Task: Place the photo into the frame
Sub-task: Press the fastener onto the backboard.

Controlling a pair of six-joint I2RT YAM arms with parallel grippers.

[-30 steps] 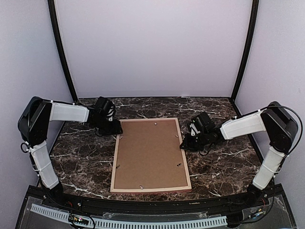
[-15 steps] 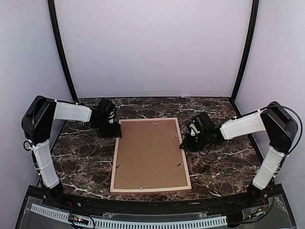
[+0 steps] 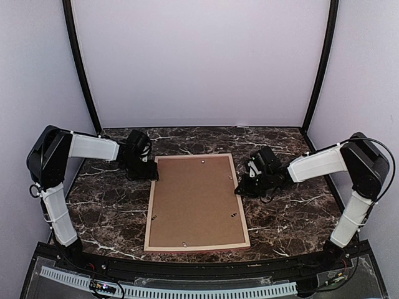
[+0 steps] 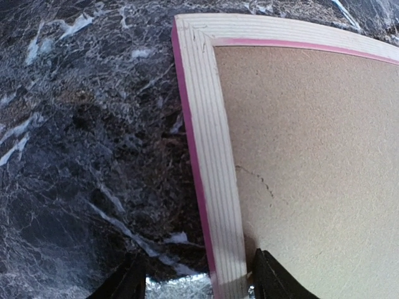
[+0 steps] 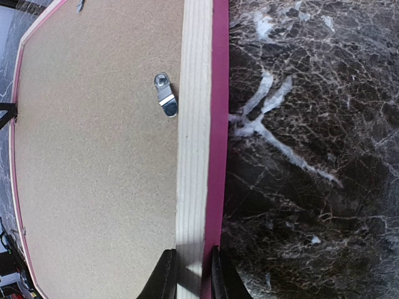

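Both sides of the face-down frame (image 3: 196, 247) attended: right end effector (image 5: 189, 274) clamped on the right rail, likely steadying; left end effector (image 4: 199, 283) apart, straddling the upper-left rail.

The setting is a robotics laboratory test cell. Plain pale lavender wall panels (image 3: 199, 62) enclose the work area on three sides. Thin black curved support poles (image 3: 81, 68) stand at the rear corners. A white-and-black jointed left robot arm (image 3: 90, 147) and a matching right robot arm (image 3: 318, 163) are bolted at the near edge of a dark marble-patterned table (image 3: 106, 205), next to a white slotted cable strip (image 3: 206, 291).
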